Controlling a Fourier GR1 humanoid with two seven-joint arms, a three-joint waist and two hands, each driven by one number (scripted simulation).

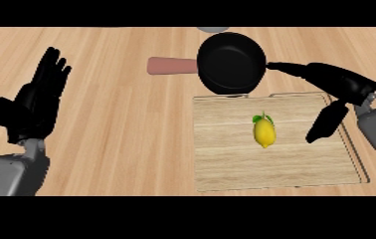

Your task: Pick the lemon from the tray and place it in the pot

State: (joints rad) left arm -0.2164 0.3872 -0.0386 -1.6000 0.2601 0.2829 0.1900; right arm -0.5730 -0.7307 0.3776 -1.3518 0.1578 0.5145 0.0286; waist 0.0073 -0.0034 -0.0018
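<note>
A yellow lemon [264, 132] with a small green leaf lies near the middle of the pale wooden tray [228, 173]. Just beyond the tray's far edge stands the black pot [231, 62], its reddish-brown handle [172, 65] pointing left. My right hand [339, 86] hovers over the tray's right side, open, fingers stretched toward the pot's right rim and thumb hanging down to the right of the lemon, apart from it. At the left edge my left hand [38, 101] rests open with fingers up.
The wooden counter [125, 133] spreads between my left hand and the tray. A grey object [213, 29] shows partly at the top edge, behind the pot.
</note>
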